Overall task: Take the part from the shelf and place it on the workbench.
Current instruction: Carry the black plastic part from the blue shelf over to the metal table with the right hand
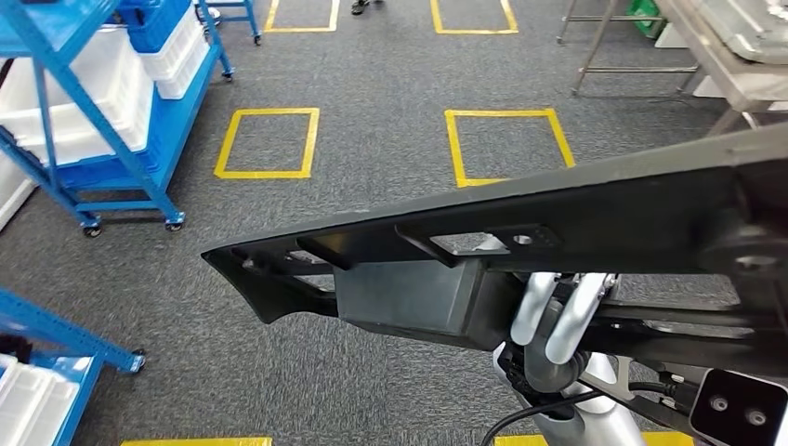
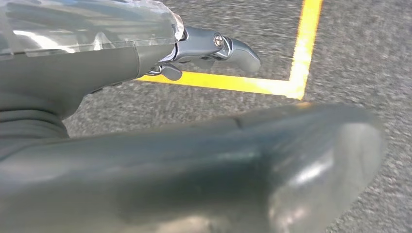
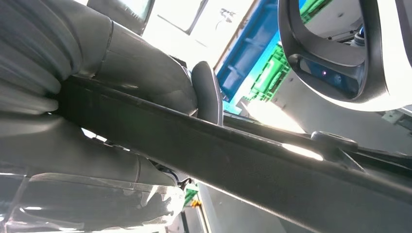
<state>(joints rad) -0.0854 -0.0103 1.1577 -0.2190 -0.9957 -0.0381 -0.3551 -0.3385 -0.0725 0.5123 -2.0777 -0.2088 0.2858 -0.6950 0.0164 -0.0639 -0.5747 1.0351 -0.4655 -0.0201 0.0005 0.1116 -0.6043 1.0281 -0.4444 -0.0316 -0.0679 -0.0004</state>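
The robot is in the carrying step: the part (image 1: 520,232), a long black piece with ribs and holes, is already off the shelf and is held up in the air in front of the robot, above the grey carpet floor (image 1: 372,139) with its yellow squares (image 1: 268,142). It is not on the counter yet. A metal counter (image 1: 725,65) stands far off on the robot's right side, and the blue shelf (image 1: 84,121) with white bins is on its left. My guess is that the next move is to walk and turn toward that counter, keep the long part level so its far tip does not bump anything, and then lower it down flat. The right hand (image 3: 121,111) is clamped on the part (image 3: 272,165): in the right wrist view the thick grey thumb lies on one side of the black edge and the rest of the hand on the other, pressing it tight. In the head view the silver fingers (image 1: 558,316) reach up to the part from under it. The left hand (image 2: 160,145) hangs over the floor with nothing in it. One finger (image 2: 218,48) sticks out straight, well apart from the big thumb, so this hand looks spread out and loose.
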